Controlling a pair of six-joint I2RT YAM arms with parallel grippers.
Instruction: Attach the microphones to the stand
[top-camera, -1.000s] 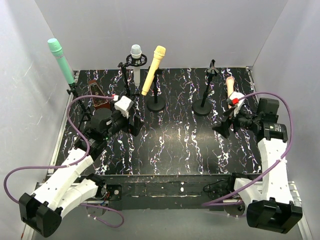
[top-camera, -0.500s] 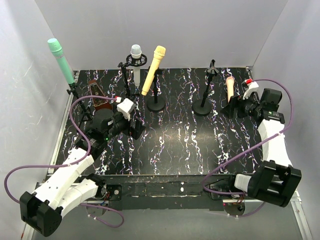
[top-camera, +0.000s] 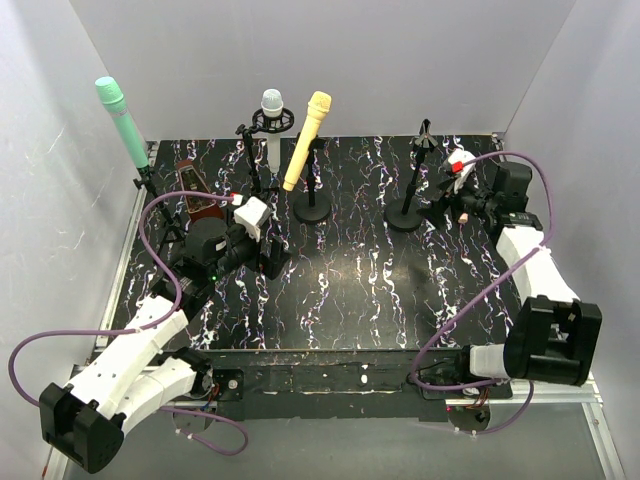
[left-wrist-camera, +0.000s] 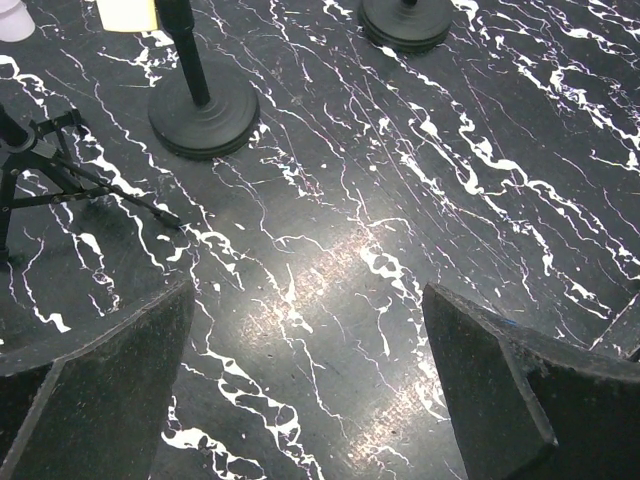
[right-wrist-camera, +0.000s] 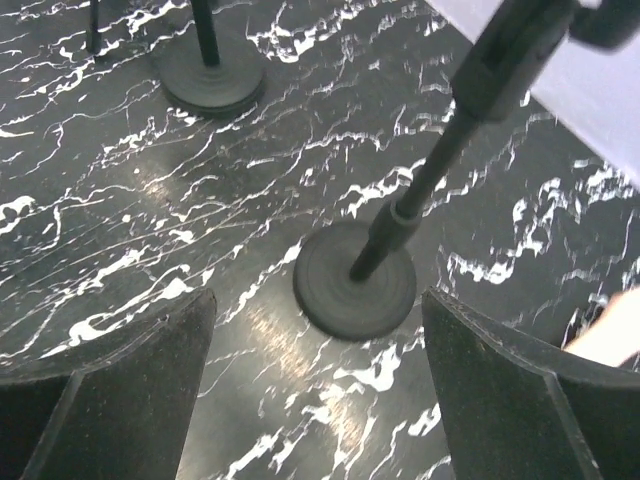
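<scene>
The right jaws are wide open and empty, close to the black stand (right-wrist-camera: 355, 283). The pink microphone (right-wrist-camera: 612, 335) lies just beside them, cut off at the picture edge. The left jaws are wide open and empty too. The green microphone (top-camera: 122, 118), white microphone (top-camera: 271, 105) and yellow microphone (top-camera: 306, 140) are mounted at the back of the counter (top-camera: 350, 290)

you're looking at a black tabletop (top-camera: 350, 290) veined with white like marble, with a soft glare near its middle. white walls (top-camera: 330, 60) close it in at the back and on both sides. at the left rear a reddish-brown object (top-camera: 188, 172) lies on the tabletop, partly hidden; you can't tell what it is. a metal rail (top-camera: 122, 270) runs along the left edge.
</scene>
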